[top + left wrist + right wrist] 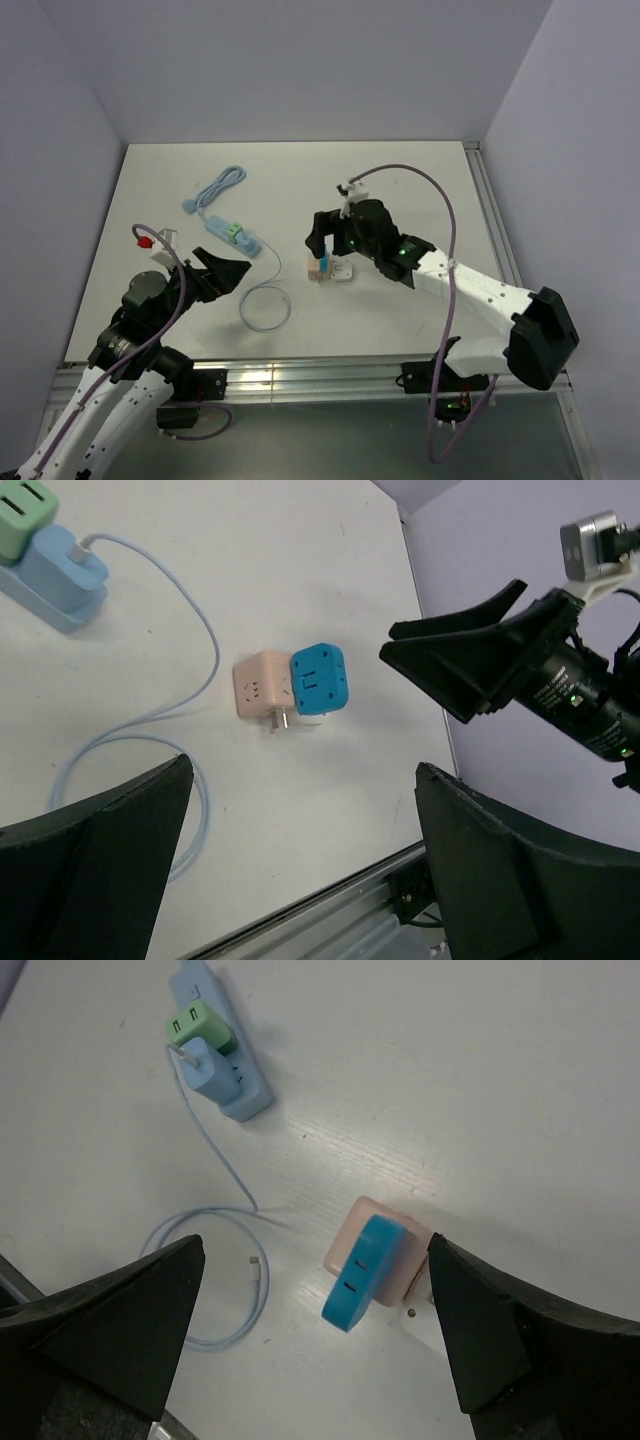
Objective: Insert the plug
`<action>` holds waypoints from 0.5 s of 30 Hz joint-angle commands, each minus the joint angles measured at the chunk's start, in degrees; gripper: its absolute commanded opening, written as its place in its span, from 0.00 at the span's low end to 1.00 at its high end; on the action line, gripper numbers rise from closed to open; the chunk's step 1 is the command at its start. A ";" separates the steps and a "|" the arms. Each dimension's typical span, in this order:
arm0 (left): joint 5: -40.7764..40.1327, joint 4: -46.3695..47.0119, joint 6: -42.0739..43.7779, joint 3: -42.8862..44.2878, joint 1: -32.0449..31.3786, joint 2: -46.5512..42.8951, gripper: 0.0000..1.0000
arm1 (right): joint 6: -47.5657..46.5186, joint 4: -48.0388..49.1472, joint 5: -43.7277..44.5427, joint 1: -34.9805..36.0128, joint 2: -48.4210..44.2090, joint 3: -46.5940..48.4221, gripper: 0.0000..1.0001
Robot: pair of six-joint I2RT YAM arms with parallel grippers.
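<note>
1. Top external view is showing the right gripper [330,243] hovering high above the blue plug [327,258]. The plug is sitting near the middle of the table [420,190] and touching the pink socket block [314,272]. The left gripper [226,272] is hanging well apart from them, near a loop of pale cable [265,306]. A light blue power strip [213,222] carrying a green charger [235,232] is lying farther back.

2. Left wrist view is showing the left fingers [95,840] spread wide and holding nothing. Beyond them the plug and the block are lying side by side, touching. Metal pins [278,720] are sticking out below the pink block. A white part [312,718] is showing under the plug; I cannot tell what it is. No brand or writing is readable, only moulded slot marks.

3. Right wrist view is showing the right fingers [150,1310] wide open on both sides of the pair, touching neither.
   - The plug is leaning tilted on the block; I cannot tell whether it is seated.
   - It is looking like hard smooth plastic, so probably light, stiff and a little slippery.
   - I am judging the two flat opposite sides the best place to take hold, not the rounded corners.
   - The block may slide when pushed.
</note>
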 commanded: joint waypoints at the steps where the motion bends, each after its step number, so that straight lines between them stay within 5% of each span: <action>1: 5.15 9.67 -2.12 -2.47 0.06 2.34 0.98 | 3.77 10.79 -1.52 -1.12 -6.89 -7.52 1.00; 10: 14.55 26.10 -7.92 -9.23 0.14 8.06 0.99 | 9.04 21.67 -1.61 -2.17 -21.56 -28.34 1.00; 14: 21.91 41.82 -14.92 -18.43 0.15 7.98 0.99 | 12.73 29.86 -3.88 -3.40 -32.70 -39.24 1.00; 15: 23.42 53.08 -17.05 -20.90 0.14 7.81 1.00 | 13.17 32.14 -6.85 -3.84 -35.26 -43.79 1.00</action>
